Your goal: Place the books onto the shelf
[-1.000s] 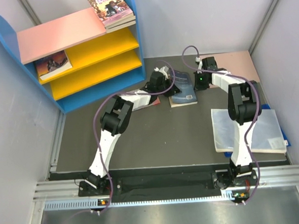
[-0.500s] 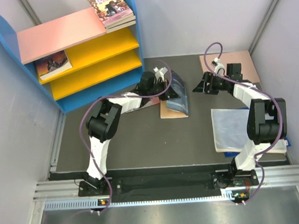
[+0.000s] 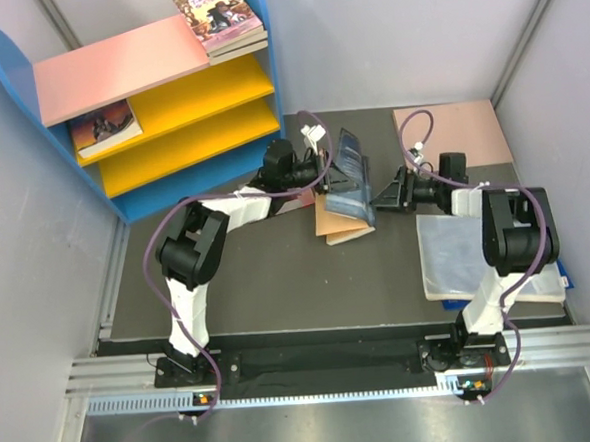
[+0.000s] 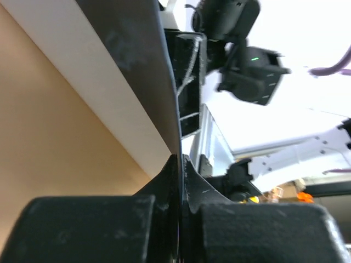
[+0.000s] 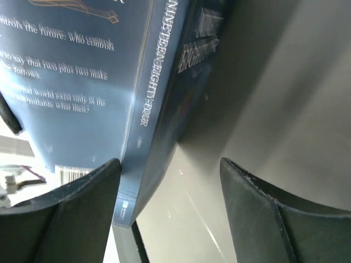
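A navy blue book [image 3: 351, 174] lies at mid-table with its cover lifted open, and my left gripper [image 3: 328, 168] is shut on its dark cover [image 4: 143, 71]. In the left wrist view the jaws [image 4: 180, 164] pinch that thin cover, with white pages [image 4: 104, 98] beside it. My right gripper [image 3: 378, 198] is open at the book's right side. Its left finger [image 5: 77, 213] rests beside the lower end of the spine [image 5: 147, 115]. The book's orange-brown inside page shows underneath. The shelf [image 3: 120, 66] stands at the back left, with a stack of books [image 3: 219, 19] on its pink top and one book [image 3: 104, 128] on a yellow board.
A large pale pad [image 3: 477, 255] lies at the right under the right arm. A flat pink board [image 3: 465, 130] sits at the back right. A reddish edge [image 3: 296, 203] shows under the left forearm. Grey walls close in the left, back and right sides.
My right gripper has opened and moved in to the navy book's right side. My left gripper has lifted the book's cover open, uncovering its orange-brown inside page.
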